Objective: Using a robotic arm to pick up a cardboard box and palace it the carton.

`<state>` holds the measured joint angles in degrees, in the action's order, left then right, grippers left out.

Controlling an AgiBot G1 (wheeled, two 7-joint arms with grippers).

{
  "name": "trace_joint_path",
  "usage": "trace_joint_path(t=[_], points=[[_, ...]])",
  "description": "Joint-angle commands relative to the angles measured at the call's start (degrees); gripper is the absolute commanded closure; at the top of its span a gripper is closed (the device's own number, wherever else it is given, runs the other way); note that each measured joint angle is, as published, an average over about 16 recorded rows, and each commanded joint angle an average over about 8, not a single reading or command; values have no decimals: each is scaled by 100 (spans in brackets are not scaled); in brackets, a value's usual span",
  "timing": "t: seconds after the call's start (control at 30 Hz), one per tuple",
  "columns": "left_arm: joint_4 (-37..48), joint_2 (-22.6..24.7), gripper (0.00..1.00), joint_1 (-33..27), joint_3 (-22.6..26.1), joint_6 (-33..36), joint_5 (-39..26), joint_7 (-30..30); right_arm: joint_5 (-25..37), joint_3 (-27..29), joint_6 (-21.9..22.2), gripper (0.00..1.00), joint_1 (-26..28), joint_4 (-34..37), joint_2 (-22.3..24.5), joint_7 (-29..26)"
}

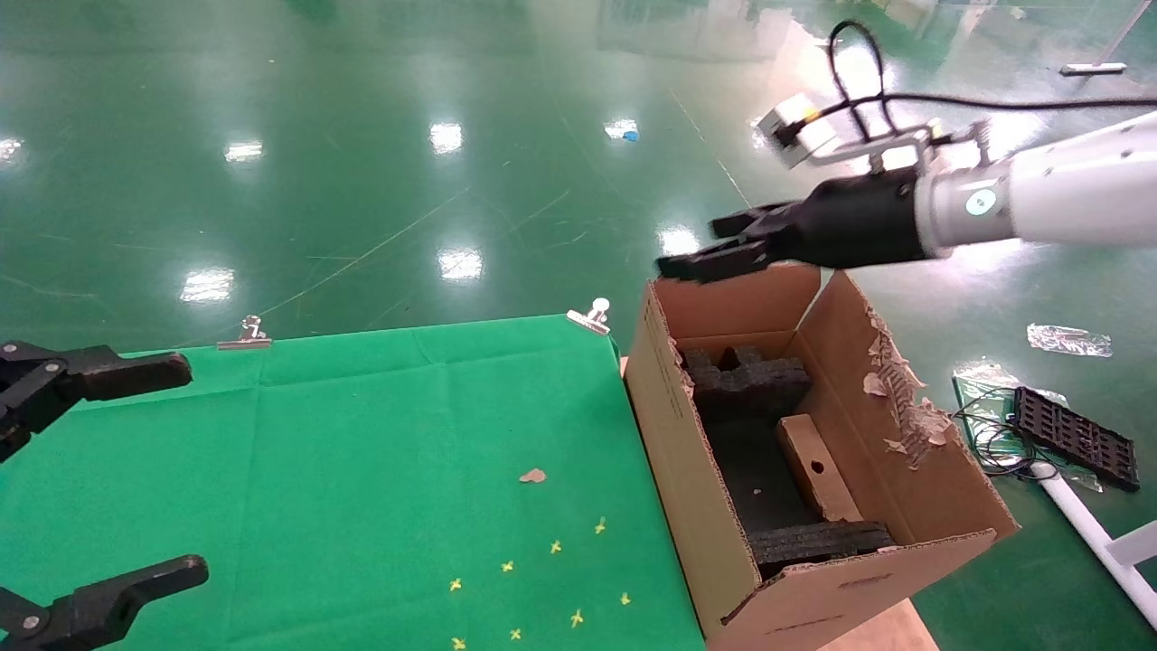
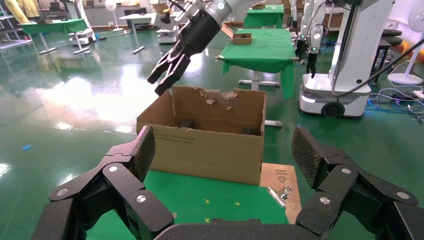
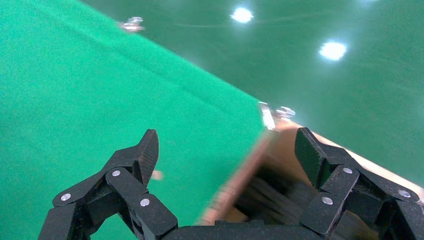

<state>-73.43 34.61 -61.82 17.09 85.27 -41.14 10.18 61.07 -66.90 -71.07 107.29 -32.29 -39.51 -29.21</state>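
Head view. The carton (image 1: 795, 470) stood just beside the far right edge of the green-covered bench (image 1: 362, 452), its flaps upright and the right one torn ragged. Inside it, a black foam block (image 1: 746, 380) sat at the far end and another (image 1: 818, 542) at the near end; between them the cardboard box (image 1: 818, 470) lay tilted along the right wall, the small round hole in its narrow side facing up. The robotic arm (image 1: 1039, 199) reached in from the right, and the right gripper (image 1: 714, 249) hung above the carton's far flap with its fingers apart and empty. The left gripper (image 1: 136, 470) sat at the bench's left edge, its fingers spread wide and holding nothing.

Left wrist view. The left gripper's fingers (image 2: 135, 155) framed the carton (image 2: 205, 145), which stood past the bench edge; the right gripper (image 2: 162, 77) hovered over its left end. A metal clip (image 2: 279, 192) lay at the bench corner.

Right wrist view. The right gripper's fingers (image 3: 137, 157) were spread above the bench cloth (image 3: 100, 100) and the carton's rim (image 3: 240, 175); dark foam showed inside, blurred.
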Motion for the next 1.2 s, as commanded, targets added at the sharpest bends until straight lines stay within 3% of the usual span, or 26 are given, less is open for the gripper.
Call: trace_joint_path(t=[0.03,1.2], points=[[0,0,0,0,1,0,0,0,-92,245,-70,0,-220,-199,22,89],[0,-4,0,-3,11,-5,7,-6,-1698,4497,-1293,0,-4041,-3649,397,1631]])
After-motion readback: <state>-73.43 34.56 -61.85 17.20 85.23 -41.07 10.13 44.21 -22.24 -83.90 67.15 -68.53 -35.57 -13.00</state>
